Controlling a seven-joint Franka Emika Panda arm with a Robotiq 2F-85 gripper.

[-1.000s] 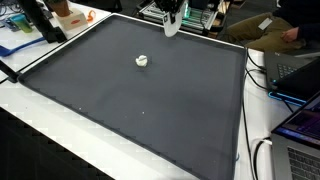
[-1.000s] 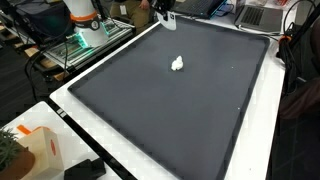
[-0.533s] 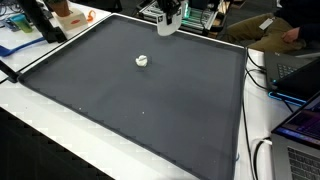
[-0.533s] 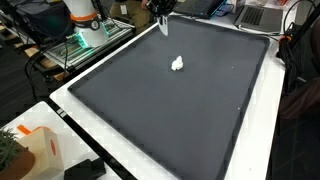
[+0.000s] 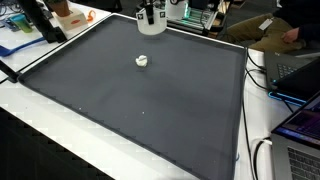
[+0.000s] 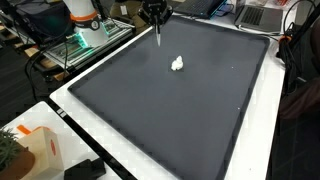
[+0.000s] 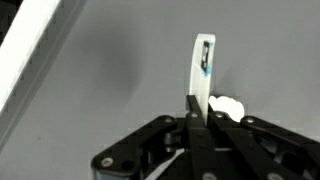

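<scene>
Clutter rings the dark mat [image 5: 170, 110] on the white table [image 6: 100, 138]: a laptop [image 5: 300, 135] at the right in an exterior view, an orange-and-white carton [image 6: 40, 148] at the near left in an exterior view. A small white lump [image 6: 177, 64] lies in the open toward the far side. The arm hangs over the mat's far edge with the claw [image 6: 157, 22] pointing down, its jaws clamped on a broad, thin white piece [image 7: 202, 65] just left of the lump.

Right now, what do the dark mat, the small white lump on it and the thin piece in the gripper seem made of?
The dark mat: matte grey, no glare; likely fabric or rubbery sheet.
The white lump: irregular, soft-looking, perhaps crumpled paper or cloth; too small to settle.
The thin piece clamped in the gripper: smooth, flat, white with blue and black marks; probably plastic.
</scene>
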